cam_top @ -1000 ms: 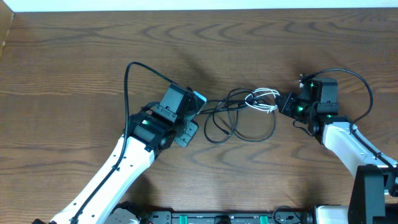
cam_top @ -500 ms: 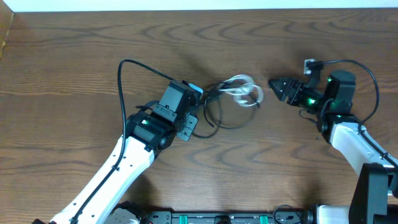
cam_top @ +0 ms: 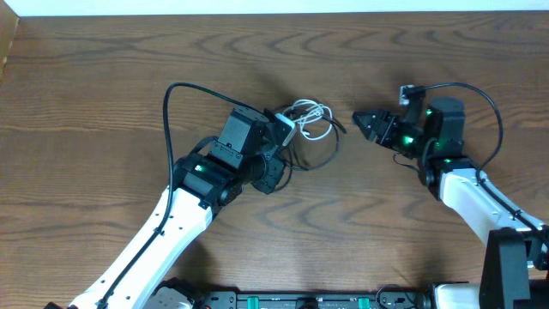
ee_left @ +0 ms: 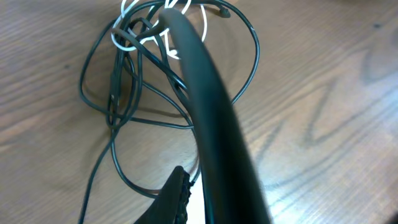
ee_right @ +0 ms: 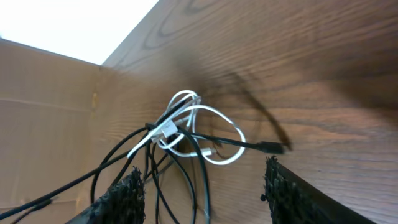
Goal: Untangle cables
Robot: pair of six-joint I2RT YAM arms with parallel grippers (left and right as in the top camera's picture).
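The task is, in our judgement, not yet far along. The cables (cam_top: 310,130) hang as one small tangle above the table (cam_top: 103,77); no cable has been laid out apart from the others. In the tangle, the white cable (cam_top: 310,112) makes a few small loops on the far side, and the black ones cross through it and under it. The left wrist view shows the same: the wider black loops (ee_left: 127,99) run into the white knot (ee_left: 124,38) at one spot. All the separating is left to do, starting with taking the white cable out of the black loops.

The tangle hangs from the tip of our left gripper (cam_top: 281,146). This gripper grasps a strand, and a thick dark shape covers most of its own view.

Our right gripper (cam_top: 364,124) is to the right of the tangle and apart from it. It is released and empty: its fingers (ee_right: 127,194) stand wide apart. The tangle hangs ahead of them in the air, and one black plug end (ee_right: 272,147) points toward this gripper.
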